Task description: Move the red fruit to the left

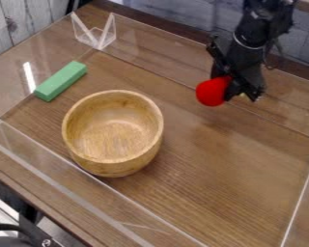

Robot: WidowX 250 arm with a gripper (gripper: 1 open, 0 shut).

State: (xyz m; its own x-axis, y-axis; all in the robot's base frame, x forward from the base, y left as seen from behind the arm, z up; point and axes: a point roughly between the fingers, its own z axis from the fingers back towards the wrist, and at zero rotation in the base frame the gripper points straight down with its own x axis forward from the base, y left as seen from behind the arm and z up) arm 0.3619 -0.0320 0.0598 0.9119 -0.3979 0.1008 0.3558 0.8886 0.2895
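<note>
Camera: wooden bowl (112, 132) empty, red fruit (212, 92) outside.

Views: one only, so no second view shares any part of the scene with it.
Position: the camera sits above my bench (235, 174), off its near corner, outside the clear wall (42, 183) that runs along the near edge.
Facing: it looks down at a slant across the wood, so the bench edges run diagonally through the frame.
Distance: middling; most of the bench top fits, the far right corner is cut off.
My arm: it enters from the top right edge, only its lower part and my claw (235, 89) in frame.
Landmarks: wooden bowl (112, 131) left of centre, green block (62, 80) at far left, clear stand (94, 32) at the top.
</note>
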